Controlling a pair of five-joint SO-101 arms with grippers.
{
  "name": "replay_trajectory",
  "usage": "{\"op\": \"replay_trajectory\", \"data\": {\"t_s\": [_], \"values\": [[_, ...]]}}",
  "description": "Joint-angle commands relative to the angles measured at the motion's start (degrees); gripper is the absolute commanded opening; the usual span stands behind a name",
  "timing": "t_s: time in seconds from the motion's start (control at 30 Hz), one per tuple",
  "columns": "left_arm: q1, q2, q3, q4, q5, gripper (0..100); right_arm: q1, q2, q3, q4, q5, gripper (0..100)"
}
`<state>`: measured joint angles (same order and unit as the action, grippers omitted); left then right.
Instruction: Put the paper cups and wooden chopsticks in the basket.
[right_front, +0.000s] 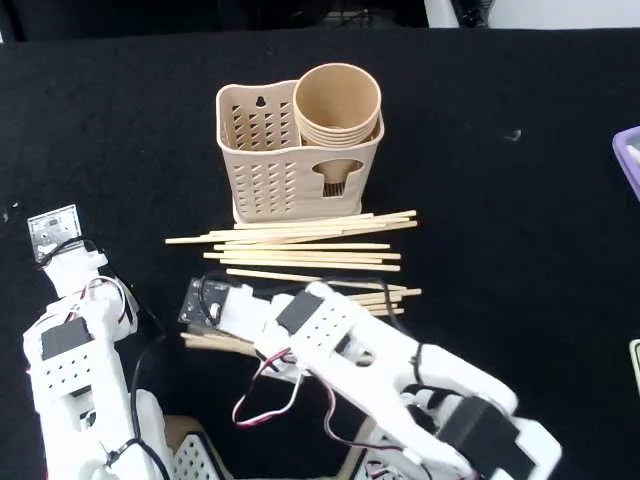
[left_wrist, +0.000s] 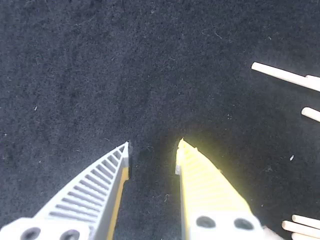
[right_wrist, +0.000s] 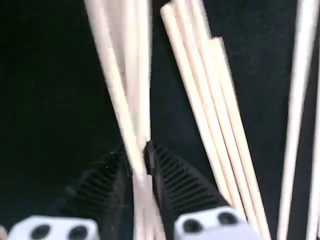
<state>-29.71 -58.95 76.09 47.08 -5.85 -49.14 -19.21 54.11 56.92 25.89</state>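
My right gripper (right_wrist: 145, 147) is closed on a thin bunch of chopsticks (right_wrist: 117, 95). The pale, smooth, round wooden sticks run out between its dark ribbed fingers (right_wrist: 175, 175) and lie low against the black cloth (right_front: 500, 250). Just beside that grip is a tighter bundle (right_wrist: 210, 100) of the same sticks, packed side by side with blunt, squared-off ends.

The rest of the wooden chopsticks (right_front: 300, 245) lie ahead of my right gripper in a loose, roughly parallel spread, between it and the basket (right_front: 260, 180). The basket is beige plastic with rounded corners and slotted walls, and it is split into two compartments. It stands upright, and its front foot touches the farthest sticks. The paper cups (right_front: 337, 95) are tan and smooth-rimmed. They are nested in one stack in the compartment farther from my left arm, and the stack rises above the rim.

My left gripper (left_wrist: 152, 145) is open. One ribbed finger is grey and the other yellow (left_wrist: 200, 185), with bare fuzzy cloth between them. A few stick ends (left_wrist: 285, 76) lie near it on the yellow finger's side. The cloth beyond both hands is open, and a purple edge (right_front: 628, 150) sits far off on my right.
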Motion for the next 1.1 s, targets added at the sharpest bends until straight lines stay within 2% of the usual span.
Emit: {"op": "replay_trajectory", "data": {"t_s": [0.0,0.27,0.5,0.6,0.7,0.83,0.97,1.07], "values": [[-0.22,-0.44,-0.31,-0.79,-0.35,16,-0.35,-6.99,-3.74,5.71,-0.62,1.0],[-0.22,-0.44,-0.31,-0.79,-0.35,16,-0.18,-14.90,-3.12,7.56,-0.44,1.0],[-0.22,-0.44,-0.31,-0.79,-0.35,16,11.96,-20.62,-13.49,12.57,-0.35,1.0],[-0.22,-0.44,-0.31,-0.79,-0.35,16,12.31,-20.18,-11.47,12.40,-0.18,1.0],[-0.22,-0.44,-0.31,-0.79,-0.35,16,12.04,-17.80,-4.88,7.47,0.18,1.0],[-0.22,-0.44,-0.31,-0.79,-0.35,16,13.10,-12.79,5.67,-4.92,3.16,1.1],[-0.22,-0.44,-0.31,-0.79,-0.35,16,12.66,-6.55,6.29,-10.20,3.16,1.8],[-0.22,-0.44,-0.31,-0.79,-0.35,16,12.66,-0.31,2.59,-10.20,2.99,11.1]]}}
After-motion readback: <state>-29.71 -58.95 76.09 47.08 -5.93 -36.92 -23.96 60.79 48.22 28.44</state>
